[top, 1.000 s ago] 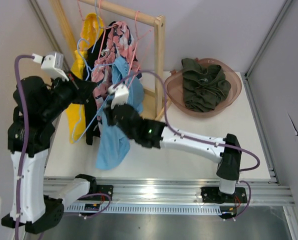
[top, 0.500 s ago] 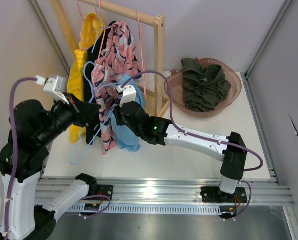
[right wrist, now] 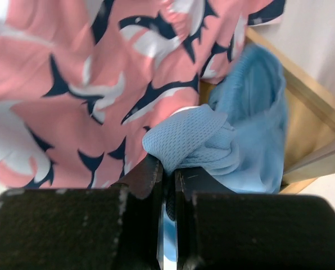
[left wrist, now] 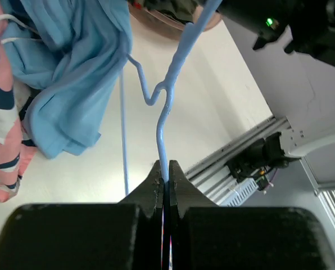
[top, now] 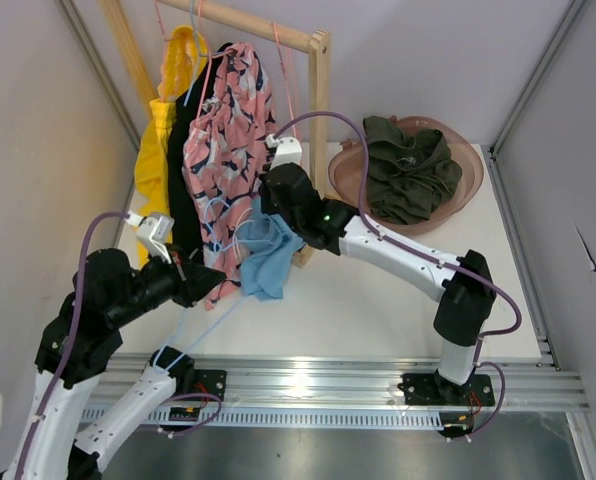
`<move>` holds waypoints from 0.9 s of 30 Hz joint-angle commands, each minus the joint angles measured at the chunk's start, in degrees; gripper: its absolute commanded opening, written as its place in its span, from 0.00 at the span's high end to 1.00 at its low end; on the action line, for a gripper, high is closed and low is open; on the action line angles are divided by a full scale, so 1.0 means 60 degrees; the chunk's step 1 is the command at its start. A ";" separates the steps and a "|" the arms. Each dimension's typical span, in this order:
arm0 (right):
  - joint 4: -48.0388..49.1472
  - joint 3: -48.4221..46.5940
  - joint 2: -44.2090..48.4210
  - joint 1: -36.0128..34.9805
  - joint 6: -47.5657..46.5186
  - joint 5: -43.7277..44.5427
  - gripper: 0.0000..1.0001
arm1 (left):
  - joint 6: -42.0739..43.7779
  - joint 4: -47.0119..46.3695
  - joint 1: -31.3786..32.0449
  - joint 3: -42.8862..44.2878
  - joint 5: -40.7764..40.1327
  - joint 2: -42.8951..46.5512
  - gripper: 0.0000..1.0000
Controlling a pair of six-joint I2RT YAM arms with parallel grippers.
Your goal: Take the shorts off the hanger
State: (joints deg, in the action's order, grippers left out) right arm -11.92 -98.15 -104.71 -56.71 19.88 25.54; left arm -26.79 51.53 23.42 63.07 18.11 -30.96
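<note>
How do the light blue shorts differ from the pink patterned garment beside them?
The light blue shorts are plain; the pink patterned garment carries dark and white shapes. The shorts are bunched, a fold pinched by the right gripper, jaws shut; the pink garment hangs loose from the wooden rack, ungripped. The shorts sit lower and look smaller. Both hang side by side at the rack.

Both arms were white links with chunky black joints: left arm (top: 108, 300), right arm (top: 398, 258). A purple cable (top: 313, 122) looped along each, up to a small white camera box (top: 284, 150) at the wrist. Right arm had a green LED (top: 325, 212) lit. Left tool (left wrist: 164, 175) and right tool (right wrist: 167, 177) were plain black, the right one kinda speckled.
</note>
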 commanded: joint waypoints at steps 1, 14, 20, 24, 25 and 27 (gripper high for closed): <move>0.0508 -0.0225 0.0078 0.0106 0.0245 -0.0199 1.00 | -0.0006 -0.0182 0.0475 0.1260 0.0631 -0.0302 1.00; 0.0742 0.3743 0.2376 -0.3671 0.0817 0.0503 1.00 | 0.1754 0.0482 0.0960 0.6203 -0.3500 -0.2939 1.00; -0.0780 0.3573 0.4250 -0.4333 0.0922 0.2522 1.00 | 0.1974 -0.0443 0.0960 0.5587 -0.4511 -0.3320 1.00; -0.1162 0.2518 0.5364 -0.3384 -0.0556 0.3711 1.00 | 0.1886 -0.0707 0.0945 0.5543 -0.4629 -0.3497 1.00; -0.1206 0.2225 0.5583 -0.2482 -0.1154 0.3669 1.00 | 0.1901 -0.0678 0.0960 0.5688 -0.4702 -0.3526 1.00; -0.1148 0.1291 0.5673 -0.1336 -0.1641 0.3246 1.00 | 0.1988 -0.0547 0.0945 0.5952 -0.4907 -0.3614 1.00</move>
State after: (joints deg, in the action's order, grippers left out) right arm -19.51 -81.67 -75.61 -70.98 17.15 44.86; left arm -14.63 67.05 30.87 96.12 7.53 -50.41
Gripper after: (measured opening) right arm 0.064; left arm 0.027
